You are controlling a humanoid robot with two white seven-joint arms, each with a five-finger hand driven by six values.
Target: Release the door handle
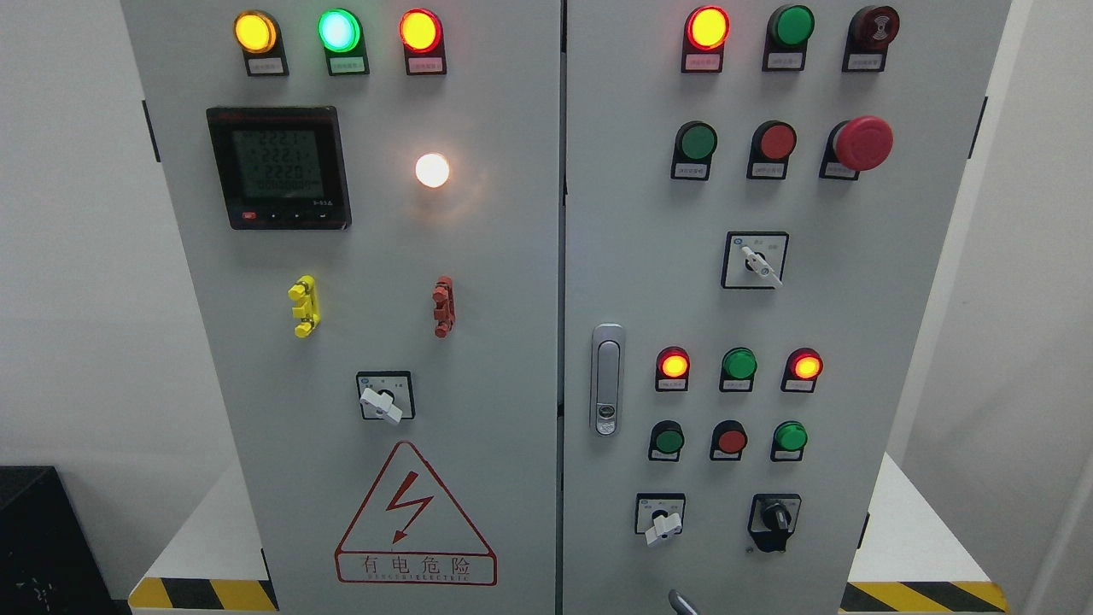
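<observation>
Cabinet (546,256), grey, two doors, both shut and flush at the centre seam. Handle (606,378): silver latch, upright, on the right door's left edge just beside the seam, folded flat, nothing touching it. A small grey tip (679,601) shows at the bottom edge below the right door; possibly one of my fingers, but I cannot tell which hand, nor whether my fingers are spread or curled. Release does not look done yet, in my judgement. Risk: pulling my arm back blind could brush the selector switch (659,518) or black knob (774,517) low on the right door, turning one by accident.
</observation>
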